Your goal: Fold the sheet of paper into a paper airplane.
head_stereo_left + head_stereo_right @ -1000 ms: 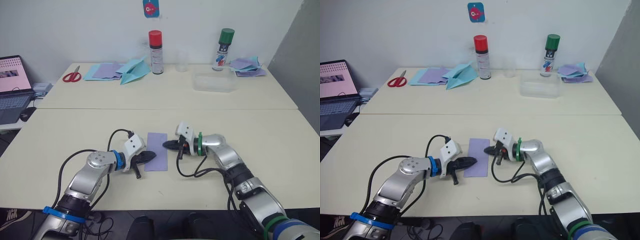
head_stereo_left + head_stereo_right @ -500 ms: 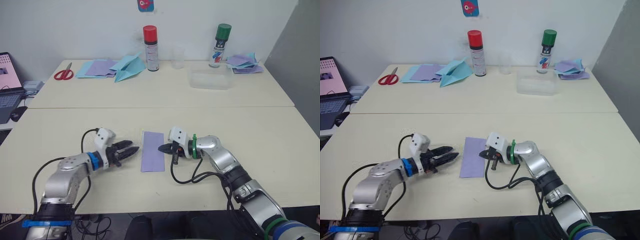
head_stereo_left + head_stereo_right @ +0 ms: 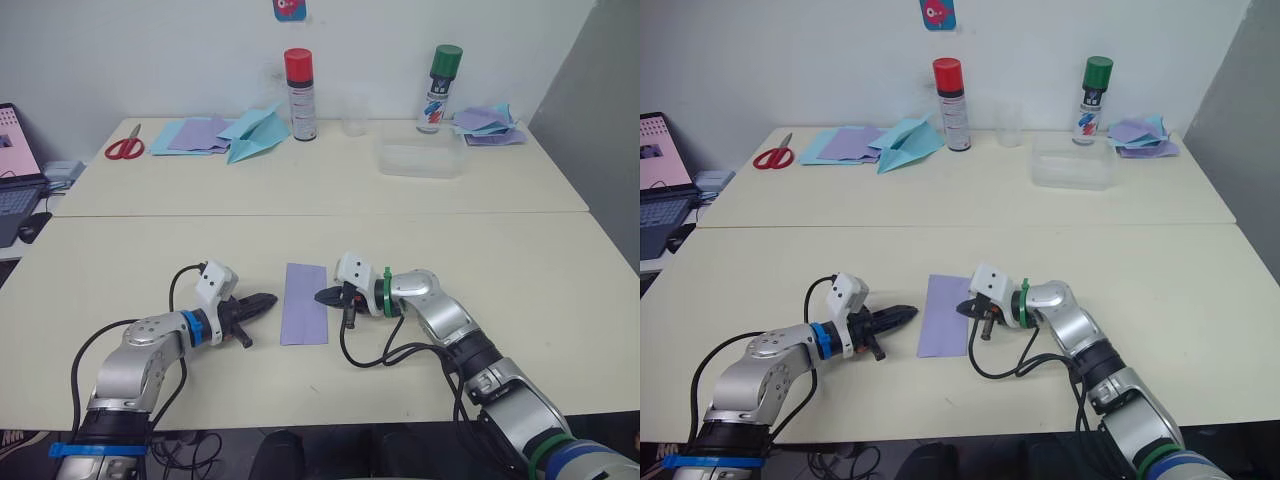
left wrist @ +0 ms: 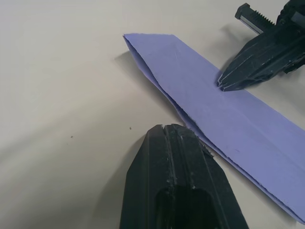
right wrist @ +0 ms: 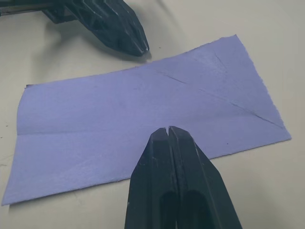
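Note:
The sheet of paper (image 3: 305, 303) is lavender and lies flat on the near table as a long narrow rectangle, folded in half, with faint diagonal creases (image 5: 224, 102) at one end. It has no paper airplane shape. My right gripper (image 3: 320, 297) is shut, and its tip rests on the sheet's right edge near the middle (image 5: 167, 130). On the sheet's left side my left gripper (image 3: 270, 299) is shut with nothing held. Its tip (image 4: 169, 128) lies on the table just beside the paper's left edge.
On the far table lie a light blue paper airplane (image 3: 262, 135), blue and purple sheets (image 3: 195, 135), red scissors (image 3: 123, 148), a red-capped can (image 3: 298, 82), a green-capped can (image 3: 440, 75), a clear cup (image 3: 352, 115), a clear box (image 3: 420, 160) and crumpled papers (image 3: 485, 125). A laptop (image 3: 15, 190) sits at the left.
The left gripper left the paper's left edge, pulled back to the left and opened. It has since shut roughly in place. The right gripper stayed on the sheet.

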Controlling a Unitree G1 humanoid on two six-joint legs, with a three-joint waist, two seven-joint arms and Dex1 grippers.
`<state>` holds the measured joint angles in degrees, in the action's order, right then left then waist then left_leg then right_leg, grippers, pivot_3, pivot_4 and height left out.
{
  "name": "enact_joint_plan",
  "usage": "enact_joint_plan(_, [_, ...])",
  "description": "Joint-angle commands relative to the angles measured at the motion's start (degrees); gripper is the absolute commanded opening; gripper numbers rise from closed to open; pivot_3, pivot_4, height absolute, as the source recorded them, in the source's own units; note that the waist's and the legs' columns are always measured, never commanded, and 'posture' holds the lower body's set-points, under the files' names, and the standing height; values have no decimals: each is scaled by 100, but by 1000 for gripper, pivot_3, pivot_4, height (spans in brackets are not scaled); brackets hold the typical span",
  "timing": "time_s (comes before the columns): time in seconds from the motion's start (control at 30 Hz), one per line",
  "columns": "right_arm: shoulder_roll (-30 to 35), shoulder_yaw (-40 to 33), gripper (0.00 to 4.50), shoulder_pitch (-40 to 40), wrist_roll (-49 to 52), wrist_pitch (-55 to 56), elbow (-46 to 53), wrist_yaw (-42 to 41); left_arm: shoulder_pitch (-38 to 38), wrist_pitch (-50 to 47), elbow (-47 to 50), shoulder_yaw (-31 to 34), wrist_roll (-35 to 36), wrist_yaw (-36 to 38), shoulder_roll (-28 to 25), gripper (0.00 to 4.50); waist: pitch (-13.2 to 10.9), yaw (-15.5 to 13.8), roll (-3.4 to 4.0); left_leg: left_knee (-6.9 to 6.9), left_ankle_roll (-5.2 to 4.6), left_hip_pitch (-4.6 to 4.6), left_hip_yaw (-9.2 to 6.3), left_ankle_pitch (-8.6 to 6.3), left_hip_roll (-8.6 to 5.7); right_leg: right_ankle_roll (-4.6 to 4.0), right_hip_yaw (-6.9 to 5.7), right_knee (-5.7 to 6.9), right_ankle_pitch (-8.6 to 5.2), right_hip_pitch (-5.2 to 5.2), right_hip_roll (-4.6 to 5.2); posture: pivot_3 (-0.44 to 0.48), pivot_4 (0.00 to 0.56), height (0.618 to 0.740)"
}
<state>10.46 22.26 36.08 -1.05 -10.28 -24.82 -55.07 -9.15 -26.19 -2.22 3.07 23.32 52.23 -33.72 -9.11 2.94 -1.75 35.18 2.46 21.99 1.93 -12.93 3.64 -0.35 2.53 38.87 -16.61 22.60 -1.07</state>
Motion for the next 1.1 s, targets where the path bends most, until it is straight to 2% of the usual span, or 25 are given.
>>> enact_joint_plan(0.03, [91,103,0,-139,-189,-160,-181,94,-110,93,34,-73,-69,79,-27,24,0,0,0,0,0,0,0,0,0,0,0,0,0,0,0,0,150,740])
enact_joint_plan(0.3, [93,129,0,-190,-193,-198,-128,101,-280,204,-232,-286,-296,170,8,24,0,0,0,-1,0,0,0,0,-2,0,1,0,0,0,0,0,150,740])
enact_joint_plan(1.1, [90,97,0,-168,-195,-203,-225,149,-520,64,223,-259,-148,436,-50,24,-1,3,-2,-1,0,2,0,0,-2,2,0,0,-1,0,0,0,150,740])
